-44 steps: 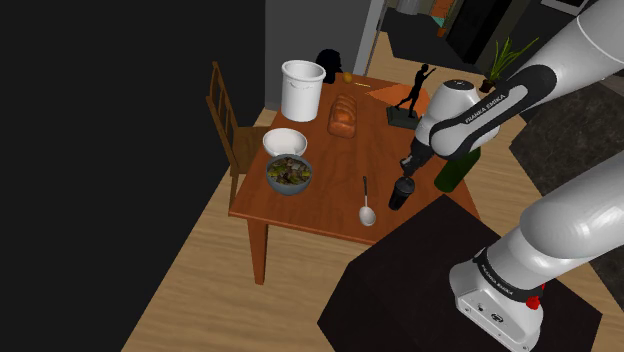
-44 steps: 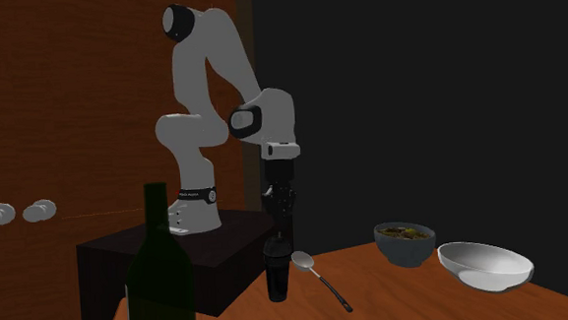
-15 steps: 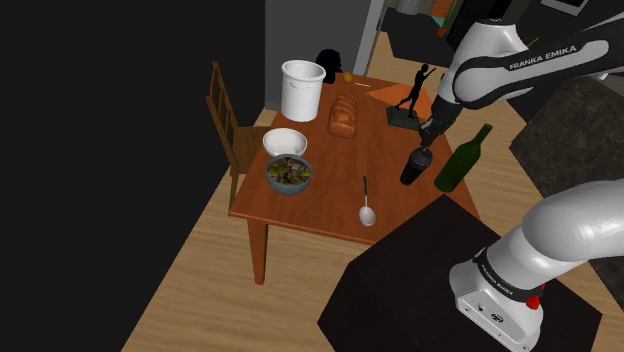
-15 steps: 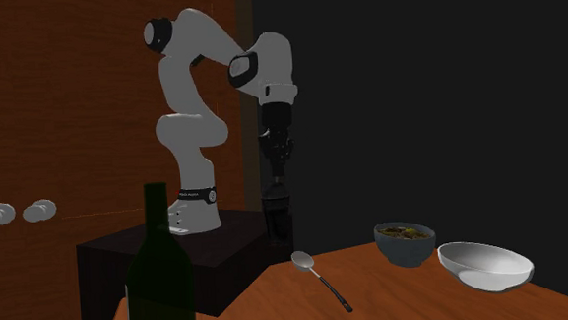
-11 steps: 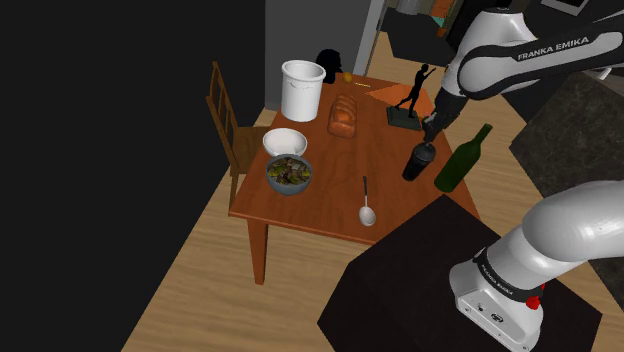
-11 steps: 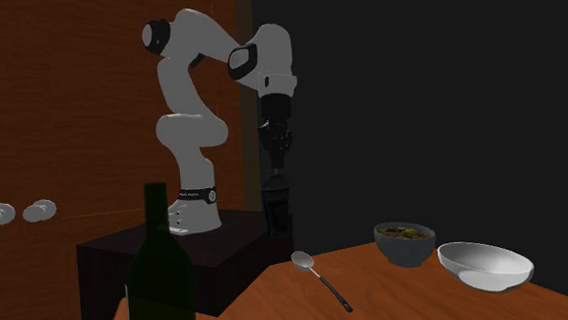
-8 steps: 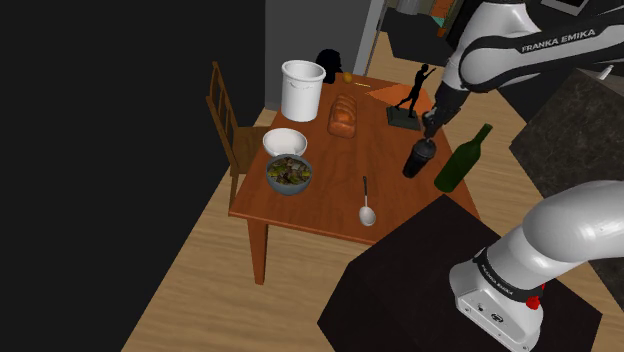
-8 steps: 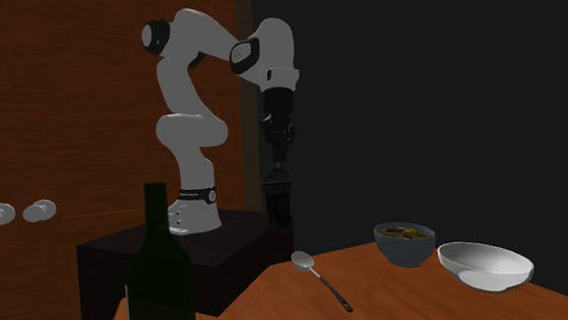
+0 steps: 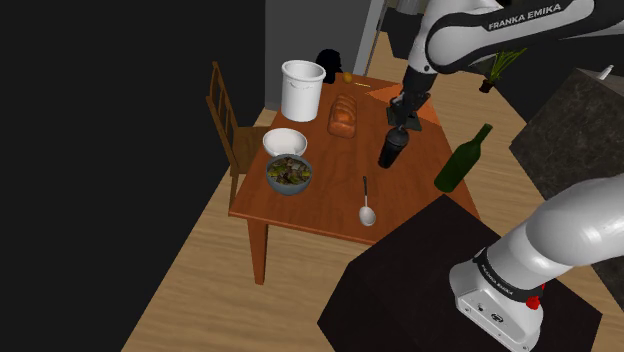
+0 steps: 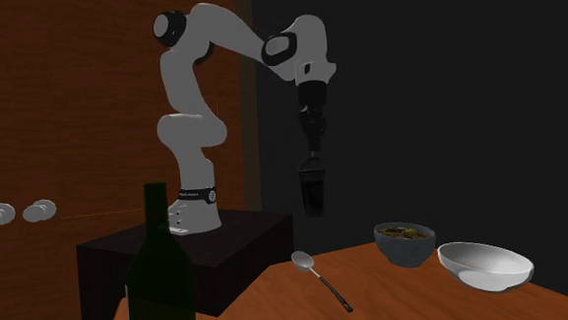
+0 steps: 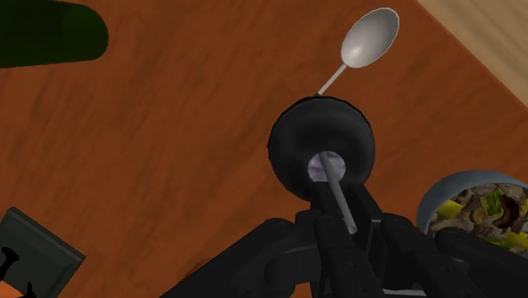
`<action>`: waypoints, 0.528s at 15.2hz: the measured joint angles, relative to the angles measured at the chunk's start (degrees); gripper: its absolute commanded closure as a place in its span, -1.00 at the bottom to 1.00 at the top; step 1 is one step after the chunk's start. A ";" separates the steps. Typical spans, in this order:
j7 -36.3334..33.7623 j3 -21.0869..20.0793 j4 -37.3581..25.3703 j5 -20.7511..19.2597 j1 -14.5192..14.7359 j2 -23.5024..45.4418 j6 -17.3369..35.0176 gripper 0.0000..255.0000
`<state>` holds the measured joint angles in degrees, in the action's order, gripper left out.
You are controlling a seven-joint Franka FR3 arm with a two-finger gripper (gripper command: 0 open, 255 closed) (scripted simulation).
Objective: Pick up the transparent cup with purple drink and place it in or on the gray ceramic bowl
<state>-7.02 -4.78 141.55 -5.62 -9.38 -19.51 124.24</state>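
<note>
The counter [image 9: 330, 172] is crowded, so the carry should run high and level toward the gray bowl [image 9: 288, 173], which holds food. The dark cup [image 9: 391, 149] hangs upright, clear of the counter, its straw clamped by the closed gripper [image 9: 397, 122].

Blk gripper [image 10: 313, 164] is holding dark cup [image 10: 313, 192] in air, over spoon [image 10: 319, 274], left of gray bowl [image 10: 405, 246] w/ food.

My hand [image 9: 398, 124] holds the cup [image 9: 391, 150] over the bench [image 9: 320, 195], clear of it. In the shoulder view the spoon [image 9: 367, 205] lies below the cup, the bottle [image 9: 462, 160] stands to its right, and the bowl of food [image 9: 288, 173] sits at the left, an empty bowl [image 9: 284, 142] just beyond.
</note>
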 measured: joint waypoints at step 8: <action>-9.04 -6.10 -14.40 0.01 3.19 10.61 -4.76 1.00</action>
<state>-16.05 -10.88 127.15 -5.61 -6.19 -8.91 119.48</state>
